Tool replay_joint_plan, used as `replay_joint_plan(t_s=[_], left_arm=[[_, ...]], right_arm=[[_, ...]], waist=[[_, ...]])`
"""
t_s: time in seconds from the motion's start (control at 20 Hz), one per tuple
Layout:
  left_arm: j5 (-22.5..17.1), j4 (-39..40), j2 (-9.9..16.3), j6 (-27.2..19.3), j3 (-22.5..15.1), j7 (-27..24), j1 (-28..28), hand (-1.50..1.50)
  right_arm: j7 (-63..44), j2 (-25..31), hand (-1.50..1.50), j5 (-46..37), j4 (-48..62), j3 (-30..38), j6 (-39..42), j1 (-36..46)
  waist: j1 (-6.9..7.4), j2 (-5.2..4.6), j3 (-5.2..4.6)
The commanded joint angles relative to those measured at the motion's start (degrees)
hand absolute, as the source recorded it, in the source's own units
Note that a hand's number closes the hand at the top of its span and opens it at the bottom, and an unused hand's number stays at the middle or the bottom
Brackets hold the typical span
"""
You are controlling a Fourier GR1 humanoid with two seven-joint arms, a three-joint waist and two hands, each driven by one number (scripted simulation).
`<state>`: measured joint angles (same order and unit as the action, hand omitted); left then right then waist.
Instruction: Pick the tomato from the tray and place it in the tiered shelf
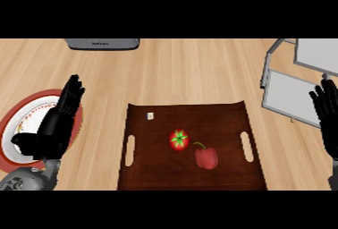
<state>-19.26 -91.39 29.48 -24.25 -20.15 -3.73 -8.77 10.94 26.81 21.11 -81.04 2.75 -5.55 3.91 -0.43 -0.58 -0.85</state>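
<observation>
A red tomato (pixel 179 139) with a green star-shaped top lies near the middle of the dark brown tray (pixel 158 172). Just to its lower right on the tray lies a red bell pepper (pixel 206 158). The grey tiered shelf (pixel 293 89) stands at the upper right of the counter. My left hand (pixel 56 123) is open, fingers pointing up, left of the tray and over a plate. At the right edge my right hand (pixel 327 114) is open too, fingers up, right of the tray and in front of the shelf. Neither hand touches the tomato.
A white plate (pixel 20 123) with a red rim lies at the left, partly under my left hand. A grey appliance (pixel 103 43) shows at the top edge. A small white tag (pixel 150 116) sits on the tray's upper left. Bare wooden counter lies beyond the tray.
</observation>
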Motion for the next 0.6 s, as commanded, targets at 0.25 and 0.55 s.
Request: replay_joint_plan(t_s=[0.25,0.55], left_arm=[[-8.47,10.74,-1.07,2.92,2.8,12.15,6.56,0.0],[-9.72,14.23,-3.72,7.89,2.0,12.97,6.03,0.0]], right_arm=[[1.64,-0.76,1.5,-14.12,-13.75,-4.52,-12.64,-2.74],[-12.72,-6.51,-1.5,-22.29,-8.69,-11.12,-21.73,-8.51]], waist=[[-0.56,0.7,0.64],[0.26,0.54,0.82]])
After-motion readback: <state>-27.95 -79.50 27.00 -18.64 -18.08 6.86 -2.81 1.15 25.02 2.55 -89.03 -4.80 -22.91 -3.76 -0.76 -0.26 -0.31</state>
